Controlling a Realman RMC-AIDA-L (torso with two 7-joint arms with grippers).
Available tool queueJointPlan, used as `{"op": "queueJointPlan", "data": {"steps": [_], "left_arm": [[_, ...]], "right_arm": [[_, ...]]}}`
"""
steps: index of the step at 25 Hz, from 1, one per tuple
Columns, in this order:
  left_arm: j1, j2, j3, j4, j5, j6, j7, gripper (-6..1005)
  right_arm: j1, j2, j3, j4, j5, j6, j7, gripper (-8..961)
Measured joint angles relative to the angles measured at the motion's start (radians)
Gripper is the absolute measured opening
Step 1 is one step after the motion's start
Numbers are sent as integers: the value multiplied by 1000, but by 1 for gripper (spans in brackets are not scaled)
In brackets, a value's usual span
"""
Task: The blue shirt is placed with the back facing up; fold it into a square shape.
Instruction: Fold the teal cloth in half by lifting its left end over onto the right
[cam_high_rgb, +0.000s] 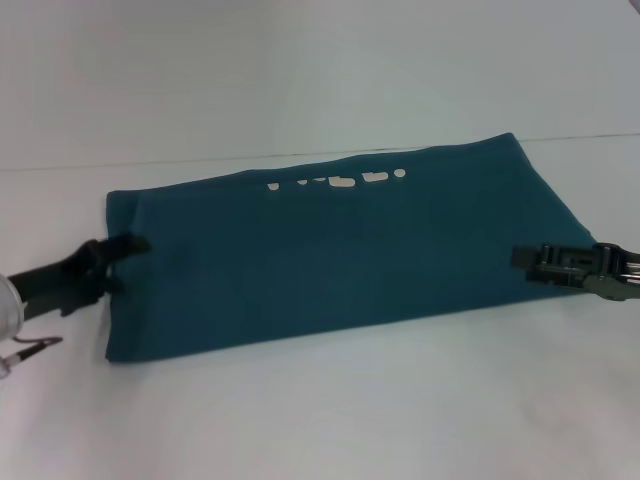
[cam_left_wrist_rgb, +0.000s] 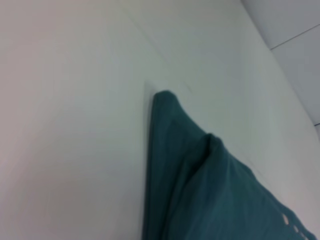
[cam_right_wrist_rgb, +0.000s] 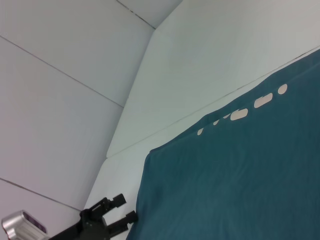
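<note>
Left gripper (cam_high_rgb: 128, 262), fingers spread, straddles the blue shirt (cam_high_rgb: 330, 250) edge; right gripper (cam_high_rgb: 527, 265) hovers over the opposite edge, opening unclear

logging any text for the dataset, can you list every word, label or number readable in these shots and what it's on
No text can be read.
White print on the blue shirt, along its far folded edge: only cut-off fragments of letters show, so no word can be made out.
Left tool, right tool and white table: no labels or numbers visible.
</note>
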Motion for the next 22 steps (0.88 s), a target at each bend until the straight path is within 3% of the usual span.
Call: {"op": "queueJointPlan", "data": {"steps": [6, 12, 22], "left_arm": [[-2, -10, -5, 53, -19, 15, -2, 824], [-41, -15, 10, 3, -4, -72, 6, 825], [-39, -21, 39, -12, -3, -126, 8, 826]], "right_arm": [[0, 0, 0, 0, 1, 0, 0, 670], [-2, 1, 0, 0, 3, 1, 1, 670], [-4, 2, 2, 2, 1, 1, 4, 669]]}}
